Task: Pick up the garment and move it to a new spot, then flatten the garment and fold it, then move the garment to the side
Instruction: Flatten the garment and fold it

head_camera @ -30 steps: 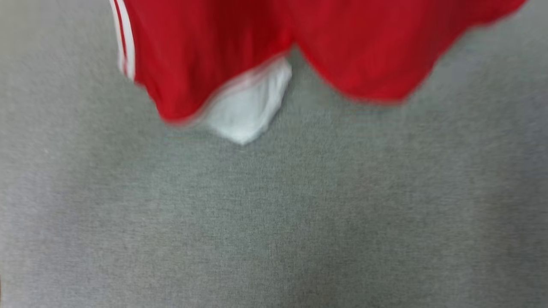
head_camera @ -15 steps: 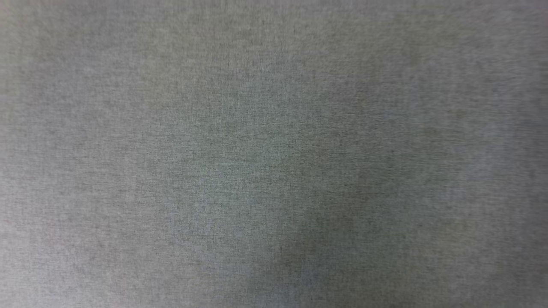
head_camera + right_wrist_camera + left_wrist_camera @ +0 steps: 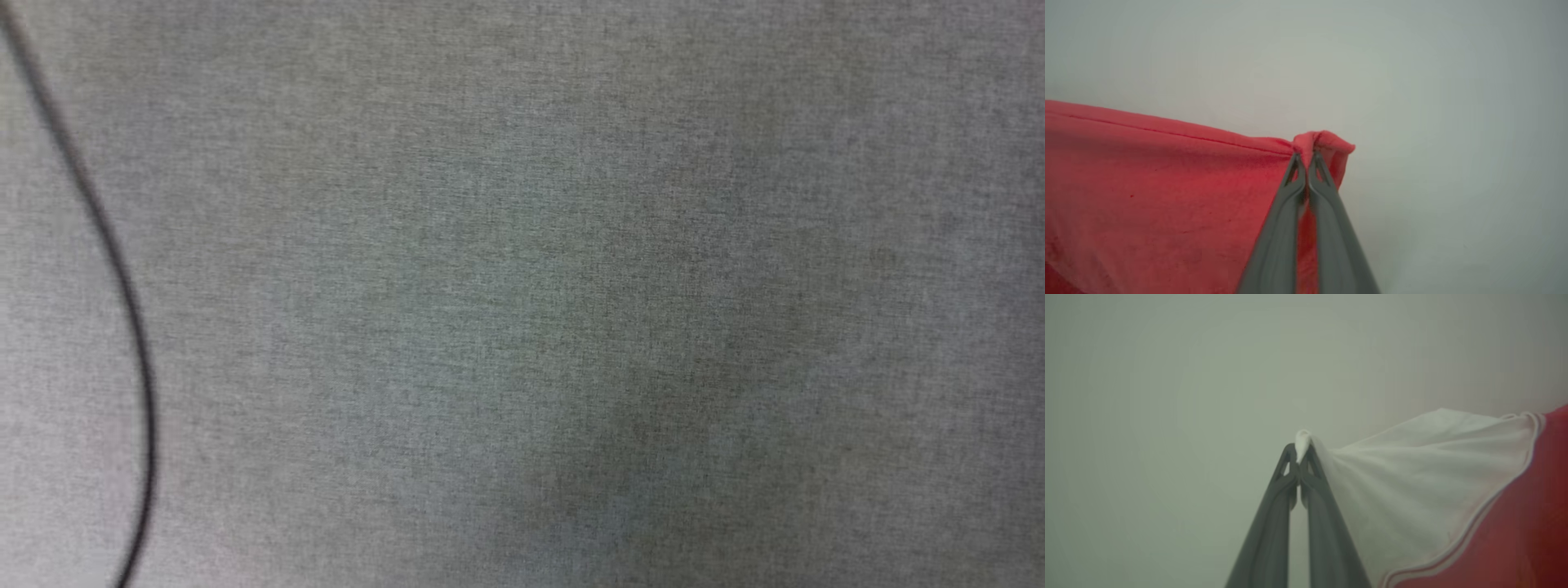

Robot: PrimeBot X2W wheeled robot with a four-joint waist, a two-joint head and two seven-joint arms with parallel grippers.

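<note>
- From my head, I see a thin dark cord point(image 3: 122, 282) curving down at 9 o'clock on the gray cloth surface point(image 3: 571, 286).
- My left gripper point(image 3: 1299, 455) is pinched tight on the white sleeve tip of the shirt point(image 3: 1412, 477).
- From that pinch the shirt fans out toward 4 o'clock: white first, then stripes, then red.
- My right gripper point(image 3: 1306, 160) is pinched tight on a red edge of the shirt.
- There the red cloth spreads toward 8 o'clock, and a small bump pokes out at 12 o'clock.
</note>
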